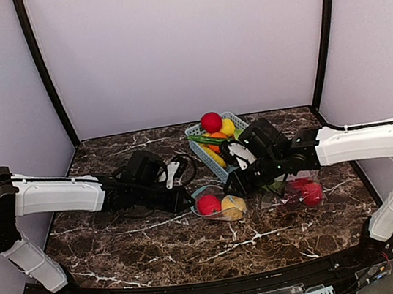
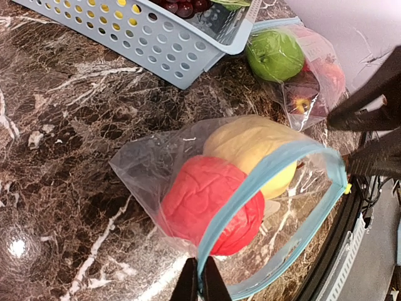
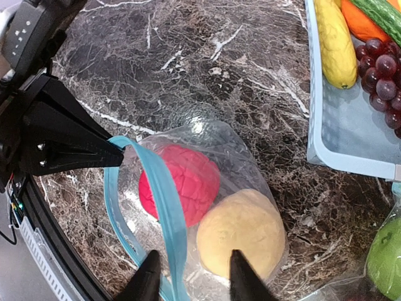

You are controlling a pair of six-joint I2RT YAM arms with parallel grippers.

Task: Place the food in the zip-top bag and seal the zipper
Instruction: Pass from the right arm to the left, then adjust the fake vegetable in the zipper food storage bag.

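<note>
A clear zip-top bag with a blue zipper strip (image 1: 219,206) lies on the marble table and holds a red fruit (image 1: 208,204) and a yellow fruit (image 1: 233,206). Its mouth gapes open in the left wrist view (image 2: 269,182) and in the right wrist view (image 3: 156,188). My left gripper (image 2: 200,282) is shut on the blue zipper strip at the bag's left end. My right gripper (image 3: 191,276) is open above the bag's mouth, its fingers either side of the strip and the yellow fruit (image 3: 241,235). The red fruit (image 3: 178,179) sits beside it.
A light-blue lattice basket (image 1: 200,133) behind holds a red apple, citrus, a banana and grapes. A second clear bag (image 1: 303,192) with a green apple (image 2: 274,55) and red fruit lies to the right. The table's front edge is well below the bags.
</note>
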